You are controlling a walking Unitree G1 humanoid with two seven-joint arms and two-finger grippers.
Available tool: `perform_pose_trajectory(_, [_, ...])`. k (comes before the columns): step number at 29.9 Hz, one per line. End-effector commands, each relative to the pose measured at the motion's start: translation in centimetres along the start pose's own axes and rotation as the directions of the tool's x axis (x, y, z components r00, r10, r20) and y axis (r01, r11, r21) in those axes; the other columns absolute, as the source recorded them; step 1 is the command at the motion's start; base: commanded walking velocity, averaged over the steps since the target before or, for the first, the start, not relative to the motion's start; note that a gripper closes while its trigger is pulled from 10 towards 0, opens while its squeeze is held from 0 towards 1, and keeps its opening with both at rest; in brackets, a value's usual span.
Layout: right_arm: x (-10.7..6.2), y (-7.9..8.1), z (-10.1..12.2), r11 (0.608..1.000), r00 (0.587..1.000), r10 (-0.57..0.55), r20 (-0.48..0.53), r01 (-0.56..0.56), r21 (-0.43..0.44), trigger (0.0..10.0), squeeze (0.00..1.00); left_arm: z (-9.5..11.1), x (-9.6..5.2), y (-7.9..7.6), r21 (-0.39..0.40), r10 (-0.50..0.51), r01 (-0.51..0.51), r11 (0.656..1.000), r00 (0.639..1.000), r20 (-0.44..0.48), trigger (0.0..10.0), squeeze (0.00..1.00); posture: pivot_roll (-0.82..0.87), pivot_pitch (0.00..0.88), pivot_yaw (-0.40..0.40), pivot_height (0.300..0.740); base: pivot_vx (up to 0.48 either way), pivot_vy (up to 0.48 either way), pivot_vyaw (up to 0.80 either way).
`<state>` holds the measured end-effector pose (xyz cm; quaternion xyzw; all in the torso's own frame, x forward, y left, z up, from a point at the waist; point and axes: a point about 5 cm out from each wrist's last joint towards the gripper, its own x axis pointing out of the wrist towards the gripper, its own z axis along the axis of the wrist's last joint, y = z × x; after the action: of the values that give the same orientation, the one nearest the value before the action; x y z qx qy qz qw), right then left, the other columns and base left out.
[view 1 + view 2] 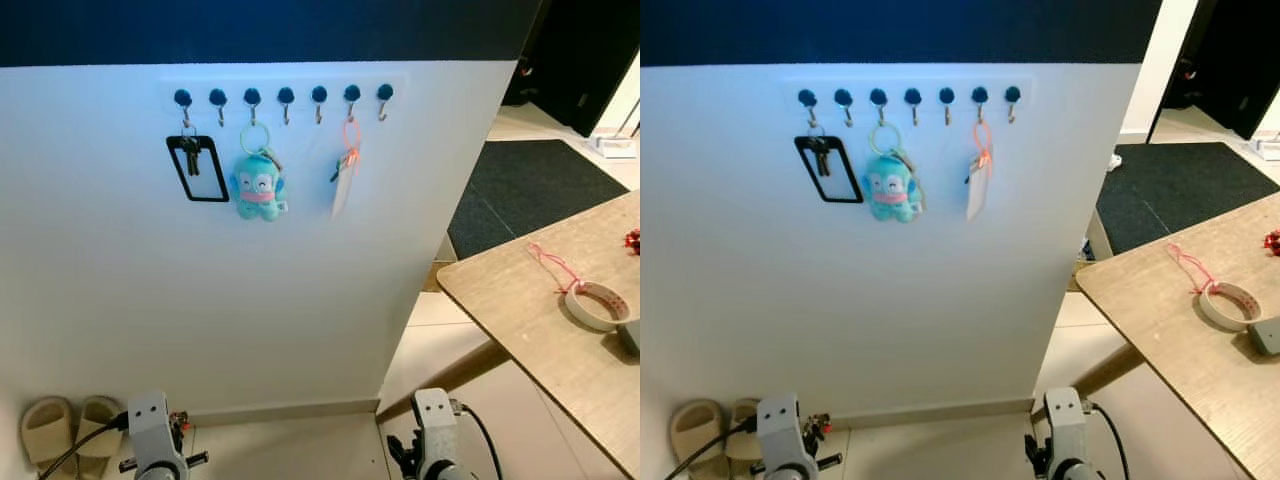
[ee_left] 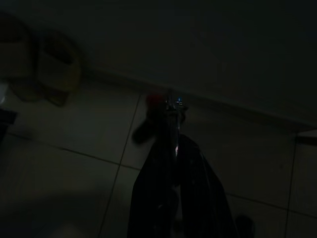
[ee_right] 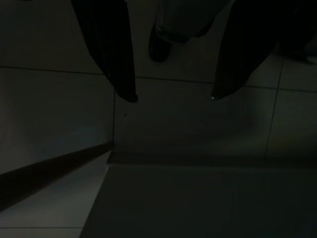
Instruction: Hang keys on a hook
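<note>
A rail of several blue-knobbed hooks (image 1: 285, 96) runs along the white wall. A black-framed key set (image 1: 196, 165) hangs on the first hook, a teal plush keychain (image 1: 257, 185) on the third, and a pink loop with a white tag (image 1: 345, 175) on the sixth. Both arms hang low by the floor. In the dark left wrist view my left gripper (image 2: 173, 136) is shut, and a thin glinting metal piece with a red bit, seemingly keys (image 2: 172, 103), sticks out past its tips. My right gripper (image 3: 173, 97) is open above bare floor tiles.
A wooden table (image 1: 520, 300) juts in at the right with a tape roll (image 1: 597, 303) and a pink string (image 1: 552, 265) on it. Beige slippers (image 1: 62, 425) lie at the wall's foot on the left. A dark mat (image 1: 530, 185) covers the floor beyond the wall's end.
</note>
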<state>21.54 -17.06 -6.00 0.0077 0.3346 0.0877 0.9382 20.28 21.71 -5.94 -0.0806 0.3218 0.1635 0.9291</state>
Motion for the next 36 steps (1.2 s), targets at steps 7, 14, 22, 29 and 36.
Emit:
perform_pose_trajectory(7, [0.1, 0.2, 0.0, 1.000, 1.000, 0.005, -0.009, -0.005, 0.007, 10.0, 0.00, -0.1, -0.1, 0.0, 0.082, -0.028, 0.027, 0.996, 1.000, 0.011, 10.0, 0.00, 0.05, 0.086, -0.028, 0.740, 0.000, 0.000, 0.00])
perform_pose_trajectory(14, [0.2, 0.4, 0.2, 1.000, 1.000, 0.020, -0.002, -0.020, -0.012, 10.0, 0.00, -0.2, -0.2, -0.6, 0.131, -0.066, 0.063, 0.989, 0.998, 0.020, 10.0, 0.00, 0.05, 0.086, -0.028, 0.740, 0.000, 0.000, 0.00])
perform_pose_trajectory(22, [0.3, 0.9, 0.3, 0.997, 0.998, 0.055, 0.000, -0.055, -0.057, 10.0, 0.00, -0.2, -0.2, -0.8, 0.134, -0.073, 0.070, 0.989, 0.997, 0.022, 10.0, 0.00, 0.05, 0.086, -0.030, 0.740, 0.000, 0.000, 0.40])
perform_pose_trajectory(29, [0.3, 0.9, 0.3, 0.997, 0.999, 0.048, 0.003, -0.047, -0.056, 10.0, 0.00, -0.2, -0.2, -0.8, 0.134, -0.072, 0.069, 0.989, 0.997, 0.022, 10.0, 0.00, 0.05, 0.086, -0.027, 0.740, 0.000, 0.000, 0.76])
perform_pose_trajectory(36, [0.1, 0.5, -0.1, 1.000, 1.000, 0.015, -0.002, -0.015, 0.008, 10.0, 0.00, -0.2, -0.2, -0.6, 0.125, -0.067, 0.064, 0.990, 0.998, 0.021, 10.0, 0.00, 0.05, 0.087, -0.023, 0.740, 0.000, 0.000, 0.18])
